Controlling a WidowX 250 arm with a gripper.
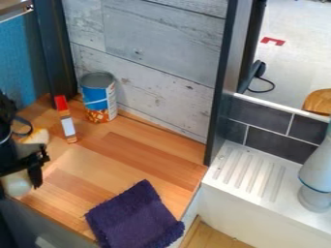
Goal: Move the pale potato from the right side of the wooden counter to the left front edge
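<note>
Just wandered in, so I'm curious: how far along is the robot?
Nothing clearly looks done. In hand: the gripper is at a pale, rounded thing, hold unclear. The can stands by the wall and the purple cloth lies at the counter's near edge; what's left, I can't tell.

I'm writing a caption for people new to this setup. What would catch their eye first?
Probably the dark purple cloth at the front edge of the wooden counter. Next, perhaps, the blue, white and orange can near the grey plank wall, with a narrow red-topped item just left of it in the picture. The black gripper stands out at the left edge.
</note>
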